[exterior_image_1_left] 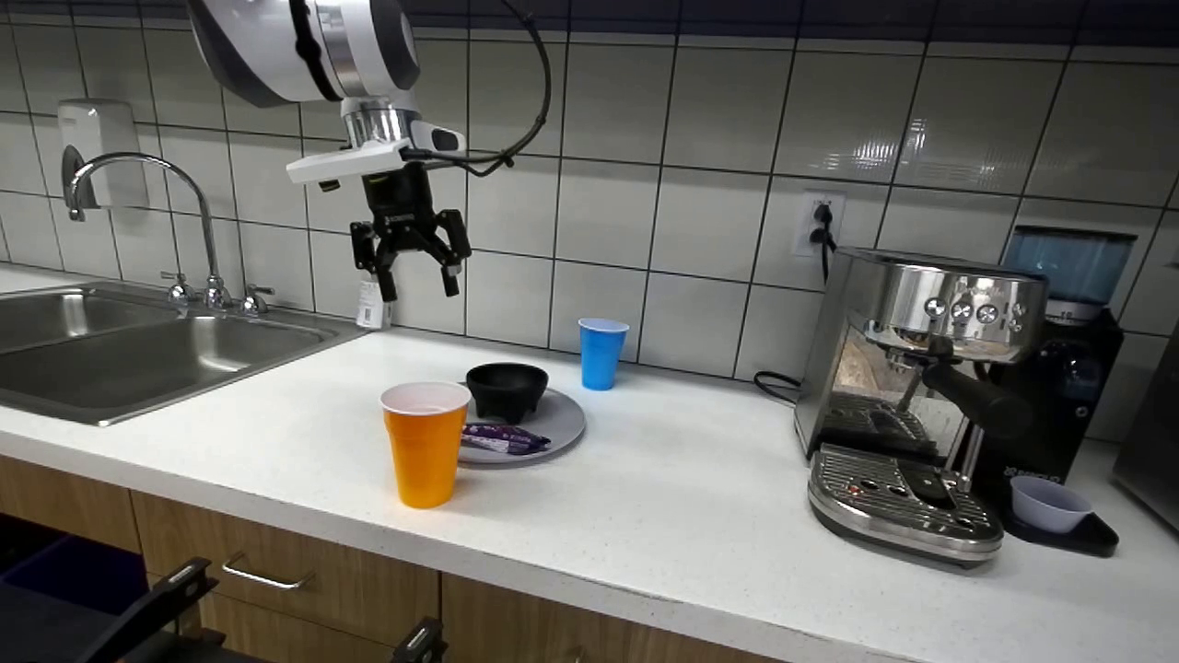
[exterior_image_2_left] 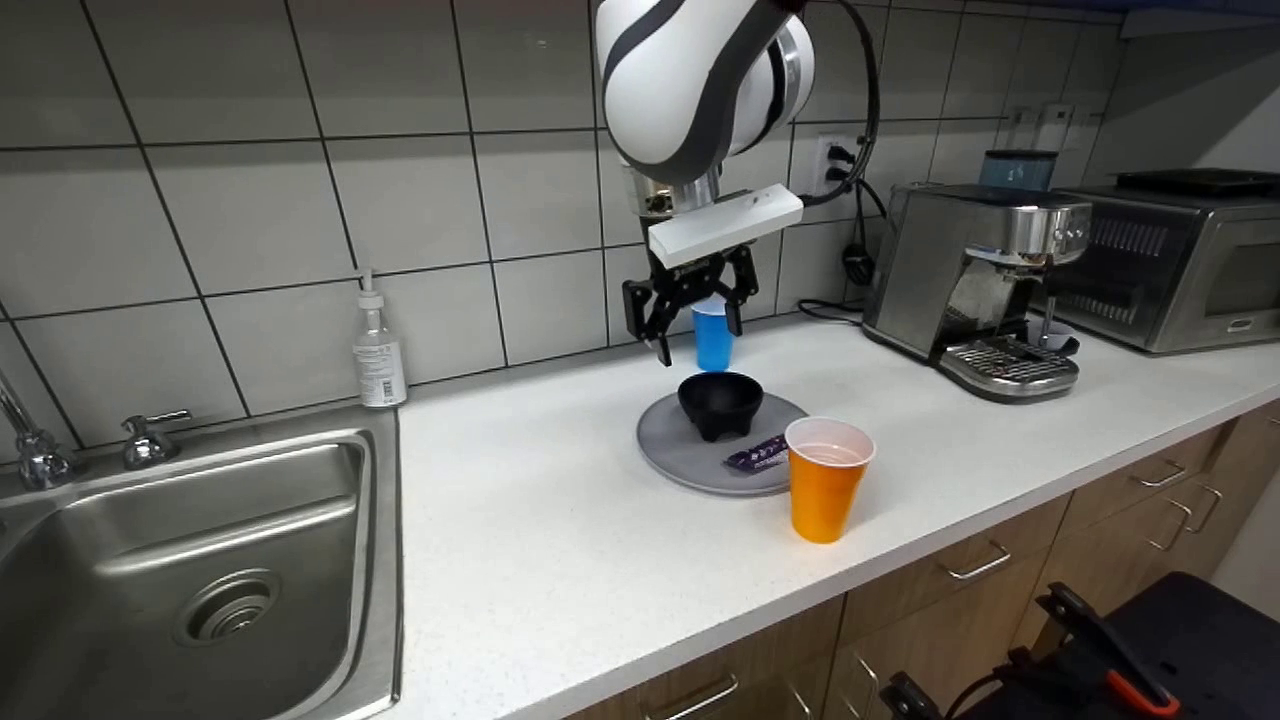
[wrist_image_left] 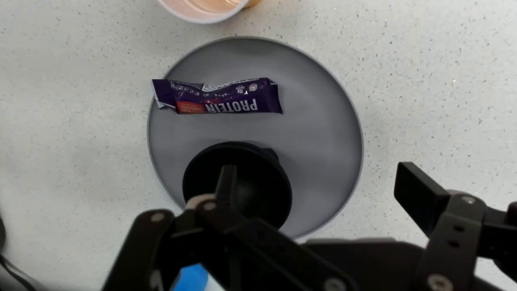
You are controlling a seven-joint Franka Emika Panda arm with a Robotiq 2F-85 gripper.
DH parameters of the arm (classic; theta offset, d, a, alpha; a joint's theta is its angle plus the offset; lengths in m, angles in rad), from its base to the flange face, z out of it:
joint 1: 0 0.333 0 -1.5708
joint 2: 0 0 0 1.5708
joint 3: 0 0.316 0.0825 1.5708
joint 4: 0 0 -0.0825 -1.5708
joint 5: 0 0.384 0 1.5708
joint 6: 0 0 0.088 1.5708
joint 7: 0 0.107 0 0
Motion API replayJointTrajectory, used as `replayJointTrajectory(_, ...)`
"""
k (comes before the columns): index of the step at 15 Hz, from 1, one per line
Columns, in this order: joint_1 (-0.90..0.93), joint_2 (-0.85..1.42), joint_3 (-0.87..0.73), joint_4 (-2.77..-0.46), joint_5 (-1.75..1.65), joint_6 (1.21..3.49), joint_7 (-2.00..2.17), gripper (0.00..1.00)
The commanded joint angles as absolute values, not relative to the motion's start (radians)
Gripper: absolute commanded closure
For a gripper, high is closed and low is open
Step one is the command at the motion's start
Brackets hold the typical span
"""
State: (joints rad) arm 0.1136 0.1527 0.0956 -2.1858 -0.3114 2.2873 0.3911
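Note:
My gripper (exterior_image_1_left: 420, 287) is open and empty, held in the air above the counter; it also shows in the wrist view (wrist_image_left: 319, 178). Below it a round grey plate (wrist_image_left: 323, 133) lies on the counter. A black footed bowl (wrist_image_left: 262, 198) stands on the plate, partly covered by one finger in the wrist view. A purple protein bar (wrist_image_left: 218, 97) lies on the plate beside the bowl, one end over the rim. An orange cup (exterior_image_1_left: 426, 451) stands upright at the plate's front edge. A blue cup (exterior_image_1_left: 601, 357) stands upright behind the plate near the wall.
A steel sink (exterior_image_2_left: 380, 560) with a faucet (exterior_image_1_left: 198, 207) is at one side, with a soap bottle (exterior_image_2_left: 380, 360) at its corner. An espresso machine (exterior_image_1_left: 921, 304), a grinder (exterior_image_1_left: 1073, 368) and a microwave (exterior_image_2_left: 1190, 270) stand at the opposite side. A tiled wall runs behind.

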Motion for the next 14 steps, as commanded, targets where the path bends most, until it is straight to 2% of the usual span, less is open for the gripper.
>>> replayJointTrajectory(1, 0.134, 0.241, 0.068, -2.102, -0.328, 2.293, 0.438, 0.00)
replayJointTrajectory(14, 0.184, 0.479, -0.020, -1.908, -0.264, 2.274, 0.554, 0.00)
